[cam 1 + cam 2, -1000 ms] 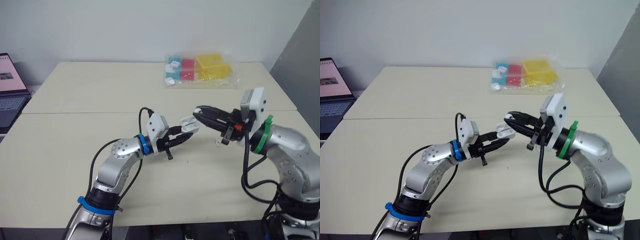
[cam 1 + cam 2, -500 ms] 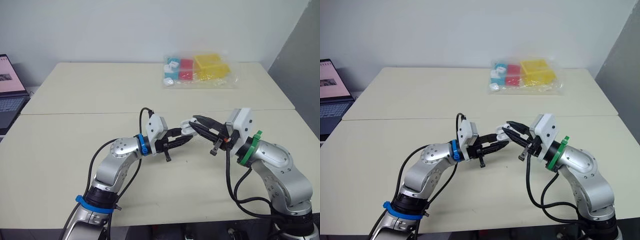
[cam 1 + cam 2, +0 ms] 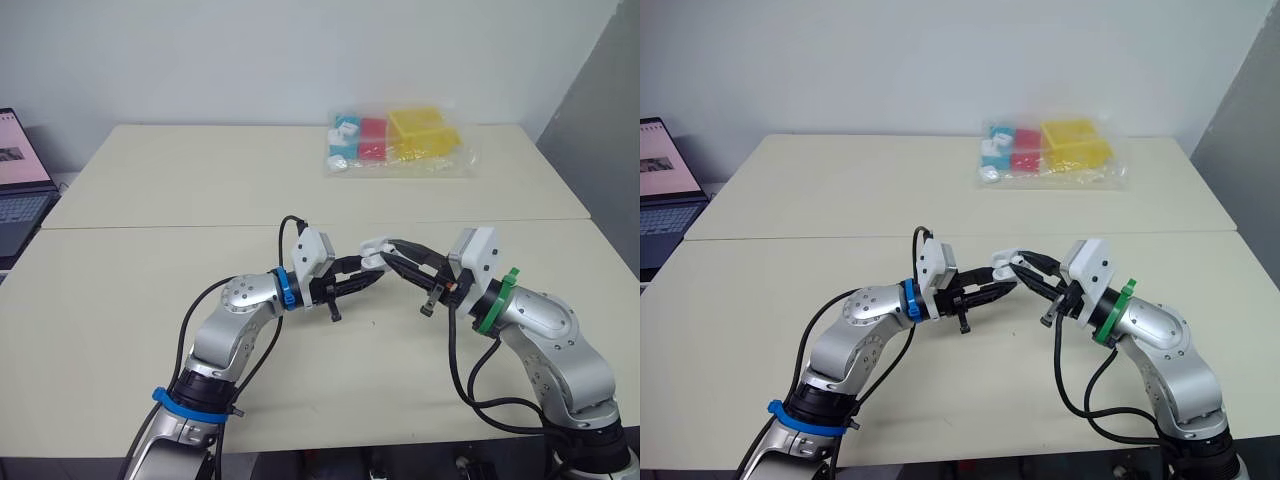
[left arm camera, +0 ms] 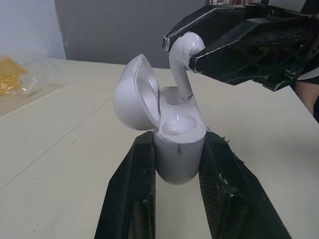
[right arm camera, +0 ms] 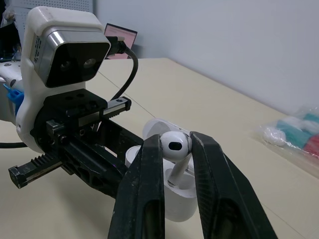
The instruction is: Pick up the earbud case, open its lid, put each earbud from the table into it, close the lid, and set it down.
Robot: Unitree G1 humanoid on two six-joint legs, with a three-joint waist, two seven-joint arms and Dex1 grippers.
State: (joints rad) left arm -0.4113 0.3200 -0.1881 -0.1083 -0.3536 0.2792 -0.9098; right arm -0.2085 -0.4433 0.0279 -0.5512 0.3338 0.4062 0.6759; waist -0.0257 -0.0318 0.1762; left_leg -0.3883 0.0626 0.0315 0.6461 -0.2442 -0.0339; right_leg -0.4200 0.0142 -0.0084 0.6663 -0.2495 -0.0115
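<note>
Two claws meet above the worktop (image 3: 150, 290). The left claw (image 3: 362, 274) clamps the upright earbud case (image 4: 178, 144), its lid (image 4: 133, 92) hinged open. The right claw (image 5: 175, 144) pinches an earbud (image 4: 182, 64) directly over the case, stem pointing down at the socket. Beyond lies a bag of coloured blocks (image 3: 400, 140).

A pale beige desk (image 3: 190, 180) has a seam running across it from left to right. At its far side, right of the middle, lies a clear plastic bag (image 3: 455, 160) holding a yellow box (image 3: 425, 130), a red box (image 3: 375, 140) and teal boxes (image 3: 347, 142) with white pieces. Past the desk's left edge stands an open laptop (image 3: 20, 190), its screen lit. A white wall (image 3: 300, 50) rises behind, with a grey panel (image 3: 600, 120) at the right.
</note>
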